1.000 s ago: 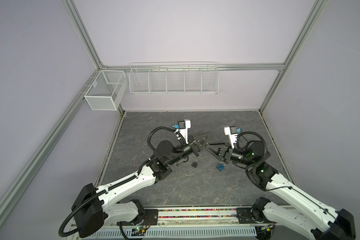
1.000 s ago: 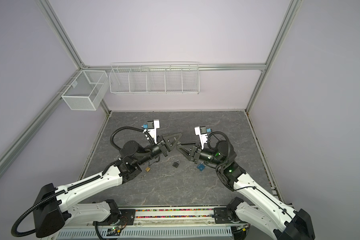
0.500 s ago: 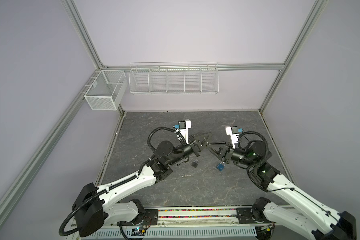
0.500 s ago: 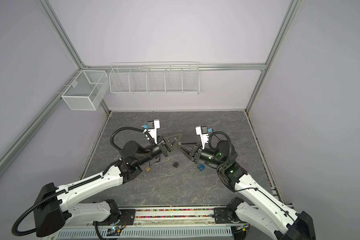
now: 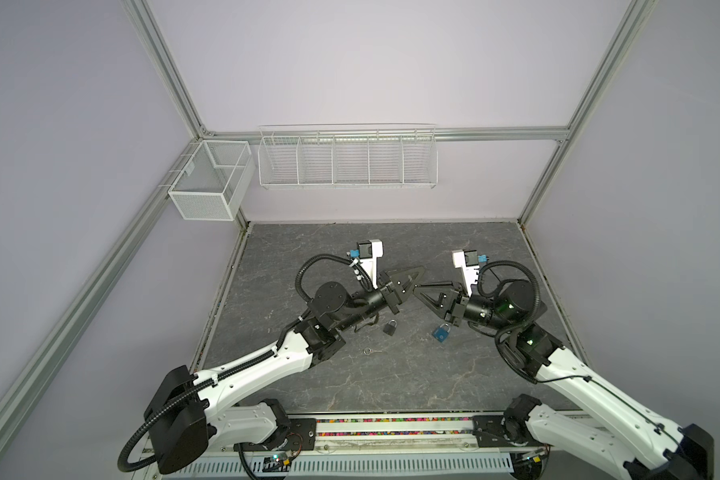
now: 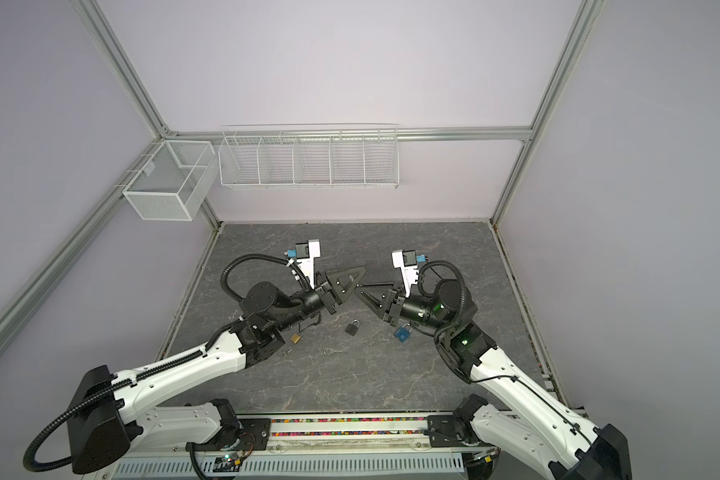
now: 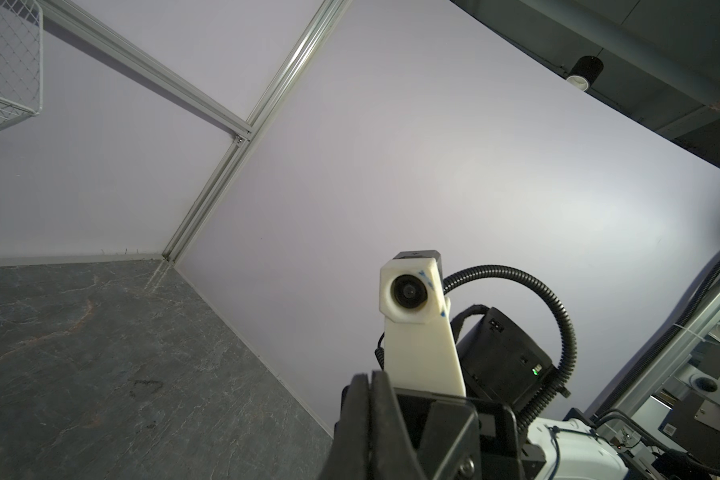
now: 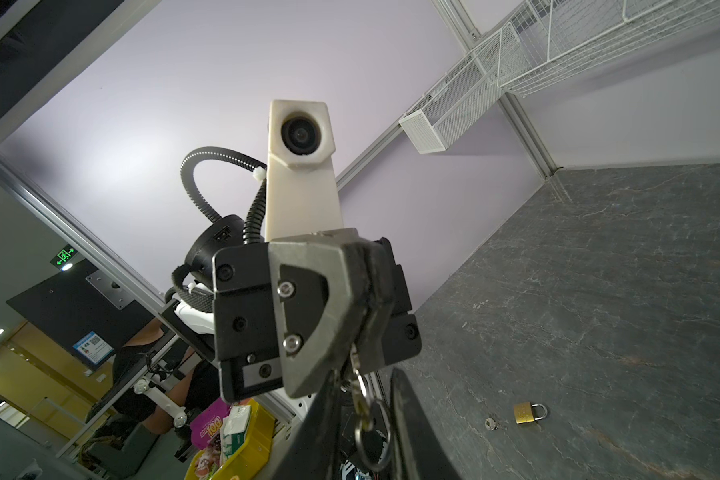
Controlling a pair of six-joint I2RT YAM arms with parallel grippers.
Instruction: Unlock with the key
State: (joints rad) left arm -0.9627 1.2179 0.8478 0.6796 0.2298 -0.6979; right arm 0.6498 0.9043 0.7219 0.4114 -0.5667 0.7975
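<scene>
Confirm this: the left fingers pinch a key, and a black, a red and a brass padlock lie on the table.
Not quite: there is a blue padlock, not a red one, as both top views show. Otherwise right: the left fingers pinch the key in the right wrist view, and the black padlock and brass padlock lie on the table.

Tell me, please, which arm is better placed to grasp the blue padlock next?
Probably right: the right gripper is open with the blue padlock lying closest to it, whereas the left gripper is shut on the key.
</scene>
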